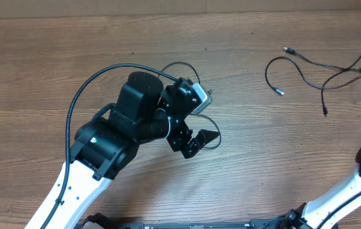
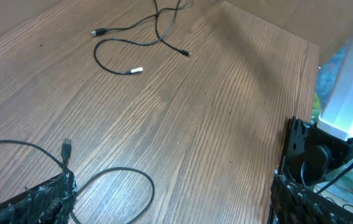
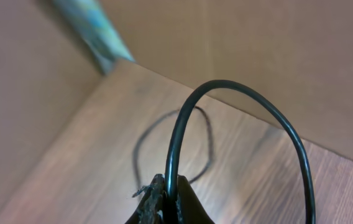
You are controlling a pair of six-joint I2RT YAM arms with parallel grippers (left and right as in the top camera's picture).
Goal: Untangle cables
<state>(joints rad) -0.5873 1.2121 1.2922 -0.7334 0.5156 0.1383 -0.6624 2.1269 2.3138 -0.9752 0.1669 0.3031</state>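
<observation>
Risk sits mainly at the two ends. On our left, the left tool (image 2: 173,190) stands wide over the counter (image 2: 226,93), holding nothing. A loose cable (image 2: 122,169) loops on the counter well below its fingers. If we close or sweep there carelessly, that loop could snag and get dragged. Further right, the other cables (image 1: 323,65) lie crossed near the counter's far right side. The right tool (image 3: 167,202) is clamped on a black cord (image 3: 226,82) arching above it. We judge that a hard pull could tighten the crossings rather than free them.
</observation>
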